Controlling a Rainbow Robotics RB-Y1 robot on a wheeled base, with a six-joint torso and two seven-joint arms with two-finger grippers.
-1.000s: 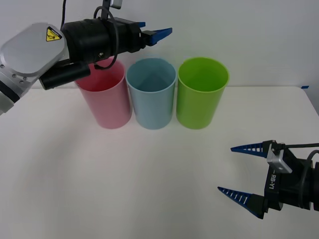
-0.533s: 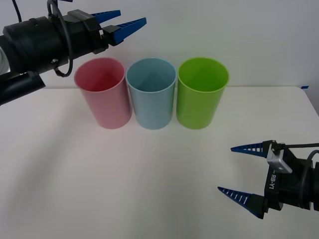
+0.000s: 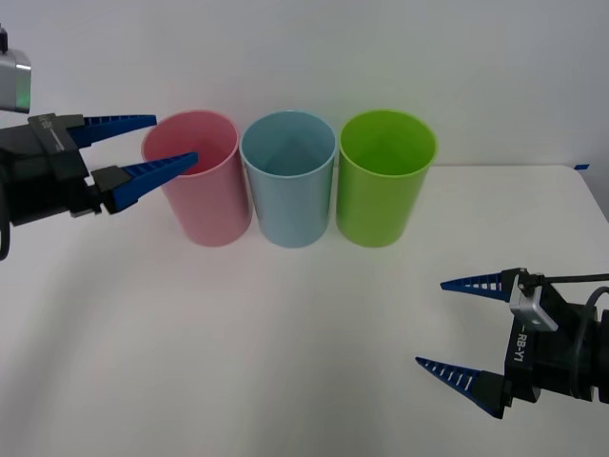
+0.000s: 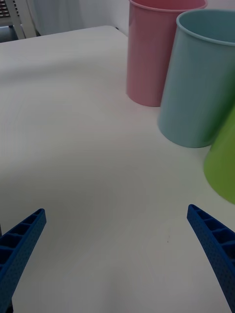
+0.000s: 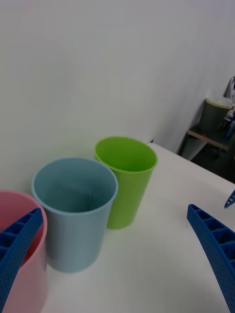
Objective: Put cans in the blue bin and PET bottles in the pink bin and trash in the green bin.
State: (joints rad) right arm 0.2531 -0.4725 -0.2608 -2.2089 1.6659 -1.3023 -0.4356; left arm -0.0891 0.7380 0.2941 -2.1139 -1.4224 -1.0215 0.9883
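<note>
Tabletop (image 3: 285, 333): while no loose item is seen on it, the three bins stand in a row toward 12 o'clock.
Pink bin (image 3: 198, 181): stood at 11 o'clock, just beside the blue bin.
Blue bin (image 3: 288, 181): placed in the middle; rigid plastic is judged.
Green bin (image 3: 385, 181): set at 1 o'clock, its rim open.
Left gripper (image 3: 157, 143): held at 10 o'clock by the pink bin's rim, jaws apart, nothing held.
Right gripper (image 3: 447, 324): parked at 4 o'clock, jaws apart, nothing held.
Can: not located; judged light, slippery, easily dented, best taken across its middle.
</note>
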